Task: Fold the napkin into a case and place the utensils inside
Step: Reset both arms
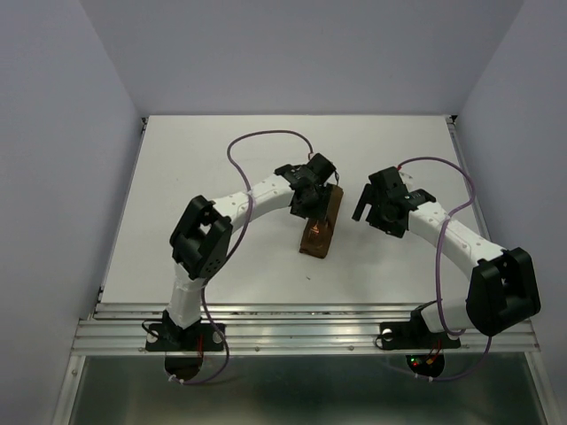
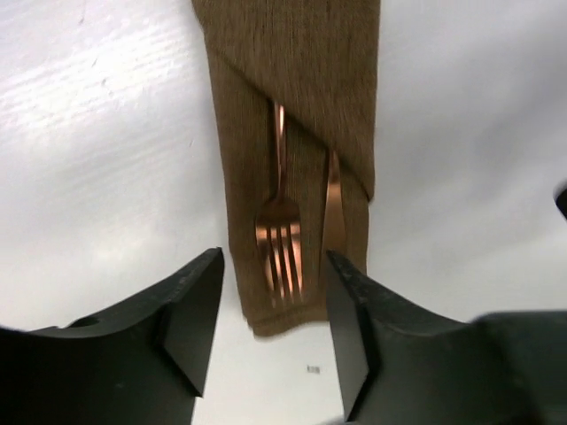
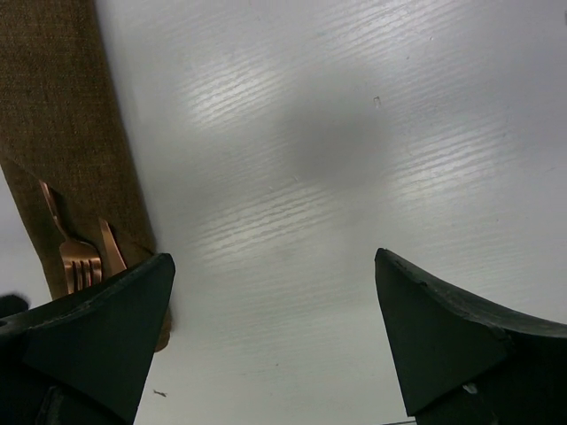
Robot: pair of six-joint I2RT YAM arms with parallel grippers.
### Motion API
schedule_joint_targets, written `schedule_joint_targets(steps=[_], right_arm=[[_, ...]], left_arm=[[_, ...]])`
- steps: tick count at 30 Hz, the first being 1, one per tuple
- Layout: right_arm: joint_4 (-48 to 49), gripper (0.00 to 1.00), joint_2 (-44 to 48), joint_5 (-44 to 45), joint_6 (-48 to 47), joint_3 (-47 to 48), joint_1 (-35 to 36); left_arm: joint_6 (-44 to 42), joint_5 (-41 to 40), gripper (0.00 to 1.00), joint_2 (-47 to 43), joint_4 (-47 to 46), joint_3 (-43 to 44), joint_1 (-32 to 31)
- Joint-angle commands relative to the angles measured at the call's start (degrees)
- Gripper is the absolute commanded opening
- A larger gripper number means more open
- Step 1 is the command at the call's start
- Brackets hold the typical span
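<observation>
On the white table [image 1: 221, 159], the nearest thing met is the near end of the dark brown case [image 1: 318, 241]. It lies flat at mid-table on a slight slant, with its far end tipped to the right. At that near end a copper-coloured fork [image 2: 279, 243] and a knife [image 2: 334, 208] are seen side by side, tucked under a diagonal fold. The tines and blade are exposed and the handles are covered by the cloth. Further in, over the far part of the case, the left tool [image 2: 273, 258] is held released, its fingers [image 2: 199, 310] spread and nothing grasped between them. To the right, apart from the cloth, the right tool [image 3: 273, 258] is held spread wide over the table surface, and nothing is gripped.
</observation>
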State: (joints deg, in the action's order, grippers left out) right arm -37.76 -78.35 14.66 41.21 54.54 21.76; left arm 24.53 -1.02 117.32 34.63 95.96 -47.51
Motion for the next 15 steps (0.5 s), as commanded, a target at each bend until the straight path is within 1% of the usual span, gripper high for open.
schedule_joint_targets(steps=[1,5,6,8,10,11,13,15], right_arm=[[0.6,1.00,2.0,4.6,2.9,0.9,-0.3],[1.3,1.00,3.5,7.0,4.1,1.8,-0.3],[1.5,1.00,4.2,8.1,4.1,2.0,-0.3],[2.2,1.00,5.2,9.3,3.7,2.3,-0.3],[3.1,1.00,6.8,11.7,3.7,2.1,-0.3],[3.2,1.00,7.2,12.6,3.6,2.1,-0.3],[3.4,1.00,7.8,14.3,3.4,2.5,-0.3],[3.3,1.00,7.8,15.0,3.0,2.8,-0.3]], left_arm=[[0.2,0.1,0.62,-13.4,-0.3,-6.0,0.0],[0.7,-1.4,0.62,-21.8,-0.1,-10.8,0.9],[0.7,-1.9,0.62,-25.0,-0.1,-11.3,1.4],[0.8,-4.2,0.62,-28.3,0.3,-12.4,2.5],[1.4,-8.6,0.62,-33.4,1.5,-12.1,4.2],[1.5,-9.9,0.62,-33.4,1.7,-11.9,4.9],[2.2,-13.6,0.62,-36.4,1.7,-11.9,7.1],[2.8,-15.4,0.62,-38.7,1.1,-12.1,8.7]])
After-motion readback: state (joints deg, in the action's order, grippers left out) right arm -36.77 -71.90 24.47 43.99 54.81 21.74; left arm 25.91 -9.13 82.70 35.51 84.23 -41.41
